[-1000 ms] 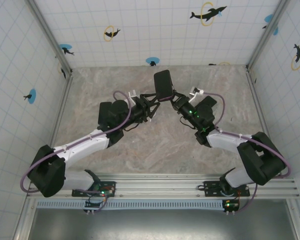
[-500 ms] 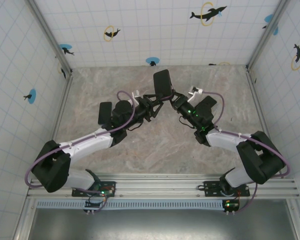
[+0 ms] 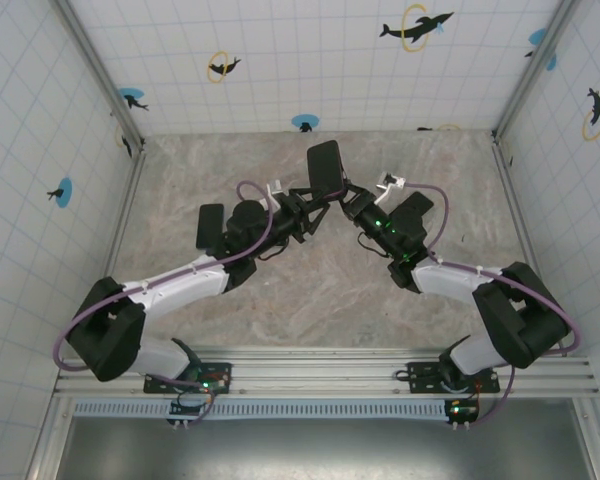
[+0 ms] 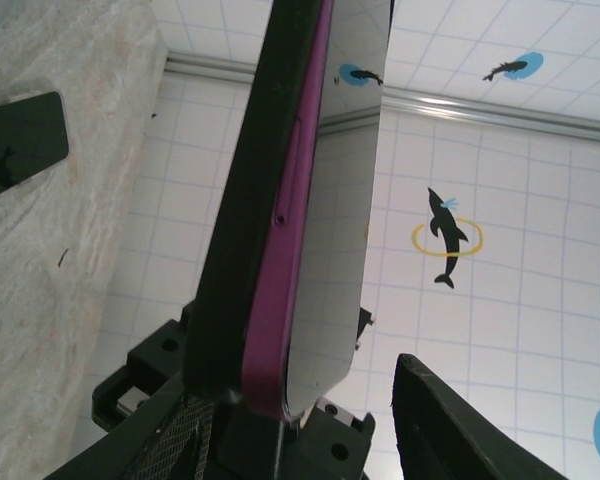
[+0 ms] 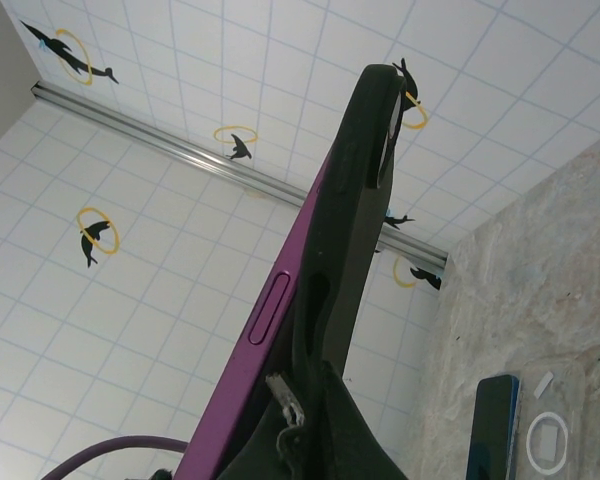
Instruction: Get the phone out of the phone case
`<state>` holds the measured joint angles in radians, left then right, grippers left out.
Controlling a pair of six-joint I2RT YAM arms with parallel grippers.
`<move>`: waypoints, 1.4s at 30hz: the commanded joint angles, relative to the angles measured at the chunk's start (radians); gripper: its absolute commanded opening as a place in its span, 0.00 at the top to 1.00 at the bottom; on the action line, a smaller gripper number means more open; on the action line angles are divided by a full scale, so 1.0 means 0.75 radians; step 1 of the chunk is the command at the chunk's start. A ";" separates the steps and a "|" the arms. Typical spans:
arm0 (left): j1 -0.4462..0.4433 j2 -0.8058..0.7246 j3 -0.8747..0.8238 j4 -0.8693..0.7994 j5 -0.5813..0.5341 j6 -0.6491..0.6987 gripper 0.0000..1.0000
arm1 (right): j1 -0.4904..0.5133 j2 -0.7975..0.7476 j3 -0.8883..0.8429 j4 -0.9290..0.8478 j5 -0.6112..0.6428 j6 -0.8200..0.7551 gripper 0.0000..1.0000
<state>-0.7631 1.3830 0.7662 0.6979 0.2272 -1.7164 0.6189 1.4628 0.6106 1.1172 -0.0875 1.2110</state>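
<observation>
**Cased phone held aloft between both grippers**

The slim purple-edged phone [image 4: 325,200], sitting in its black rubbery phone case [image 4: 245,230], stands raised above the marble-patterned table [image 3: 230,170], midway between the two arms. The right gripper [image 5: 290,425] is clenched on the lower end of the phone case, which rises steeply from between its fingers. The left gripper [image 3: 308,204] reaches the same lower end with jaws parted. Its visible finger [image 4: 445,420] stands just apart from the phone's glossy screen, not touching it.
</observation>
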 commanded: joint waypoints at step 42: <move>-0.018 0.021 -0.078 0.284 -0.148 -0.137 0.62 | 0.067 -0.008 0.018 0.134 0.033 -0.018 0.98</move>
<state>-0.7738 1.3823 0.6952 0.8413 0.1471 -1.8004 0.6563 1.4826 0.6106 1.1179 -0.0700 1.2118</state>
